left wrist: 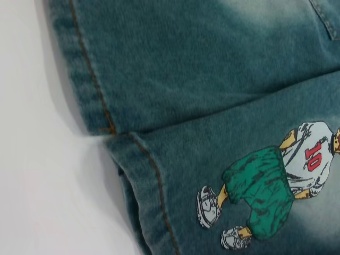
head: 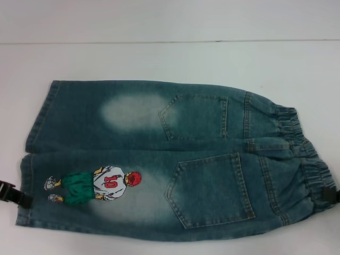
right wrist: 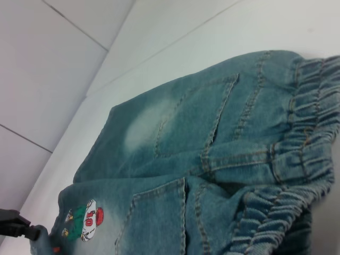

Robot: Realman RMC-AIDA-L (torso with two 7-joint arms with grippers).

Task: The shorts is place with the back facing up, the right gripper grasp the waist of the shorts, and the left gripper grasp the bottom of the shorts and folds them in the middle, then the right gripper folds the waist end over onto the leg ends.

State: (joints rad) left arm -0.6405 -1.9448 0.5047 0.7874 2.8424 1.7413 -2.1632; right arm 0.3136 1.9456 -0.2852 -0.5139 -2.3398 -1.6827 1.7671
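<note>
Your shorts (head: 170, 159) lie flat on the white table (head: 170, 58), back side up, both rear pockets showing. The ruffled waist (head: 311, 154) points toward your right side, and the bottom of the shorts (head: 33, 159), two straight stitched hems, faces your left. The cartoon player print (head: 95, 186) (number 10, green trousers) sits on the nearer leg, close to its hem.

Your left gripper (head: 16, 195) rests at the hem of that nearer leg, touching the denim edge; only a black tip shows, but its claw is pinching the denim. Your right gripper (head: 332, 195) shows as a black sliver against the nearer end of the waist, and its claw is pinching the denim too.
</note>
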